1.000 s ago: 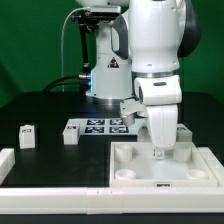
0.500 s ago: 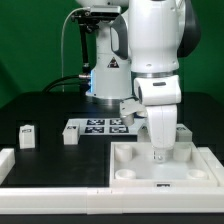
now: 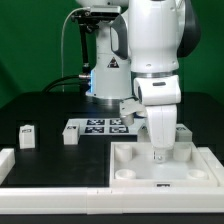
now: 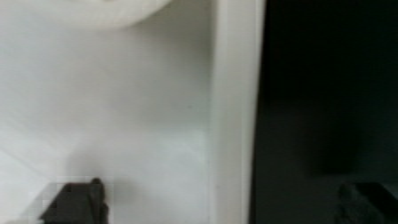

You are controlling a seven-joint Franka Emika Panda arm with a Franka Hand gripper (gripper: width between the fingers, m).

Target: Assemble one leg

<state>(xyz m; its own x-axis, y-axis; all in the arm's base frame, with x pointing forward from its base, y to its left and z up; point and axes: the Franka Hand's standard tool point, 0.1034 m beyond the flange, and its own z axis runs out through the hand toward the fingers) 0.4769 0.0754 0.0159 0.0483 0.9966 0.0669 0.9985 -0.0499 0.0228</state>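
No leg stands upright inside the large white tray-like part (image 3: 130, 175) at the tabletop's near edge. Above it the gripper (image 3: 160, 148) hangs, jaws spread wide, gripping nothing. Farther back, four legs (image 3: 28, 136) and the marker board (image 3: 100, 126).

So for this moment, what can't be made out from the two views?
- Exterior view: the hand is low over the tray-like part; the arm hides whatever sits under it.
- Exterior view: tags on the four loose legs are too small to read.
- Wrist view: blurred white surface, dark area and fingertips only; no leg is identifiable.
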